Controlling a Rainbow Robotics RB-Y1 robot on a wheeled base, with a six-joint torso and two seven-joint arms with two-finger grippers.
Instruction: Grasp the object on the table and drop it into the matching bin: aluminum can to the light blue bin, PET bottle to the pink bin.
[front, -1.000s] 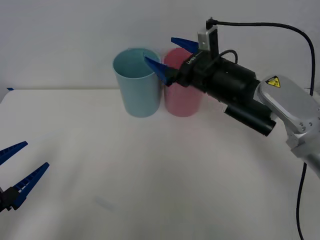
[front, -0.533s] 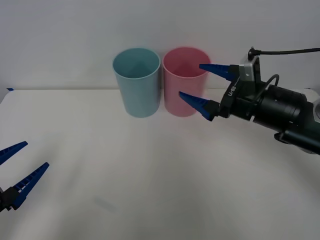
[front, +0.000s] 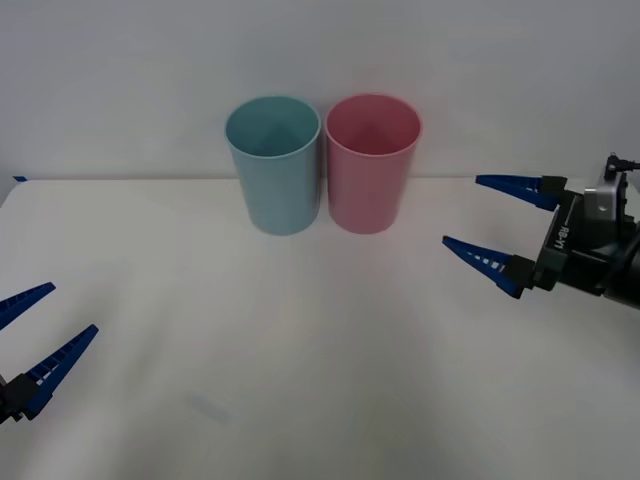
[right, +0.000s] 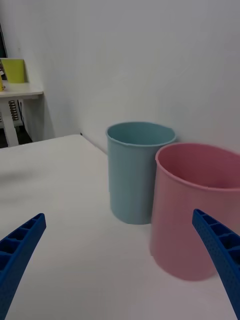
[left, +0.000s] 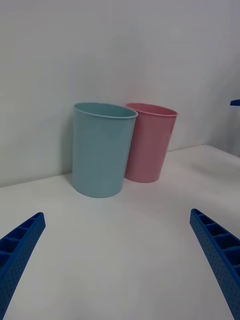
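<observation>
The light blue bin (front: 275, 170) (right: 132, 175) (left: 100, 150) and the pink bin (front: 372, 170) (right: 192, 210) (left: 150, 145) stand upright side by side at the back of the white table (front: 300, 330), light blue on the left. The aluminum can is out of view, and so is any PET bottle. My right gripper (front: 462, 211) (right: 118, 215) hangs open and empty to the right of the pink bin, pointing towards it. At the table's near left edge my left gripper (front: 73, 308) (left: 117, 214) is open and holds nothing.
A plain white wall rises right behind the bins. In the right wrist view a side table (right: 20, 90) with a yellow-green container (right: 13, 70) stands far off beyond the white table's end.
My right gripper has drawn back from over the bins' rims, moving right and lower to the pink bin's side, open throughout. The left gripper has stayed put.
</observation>
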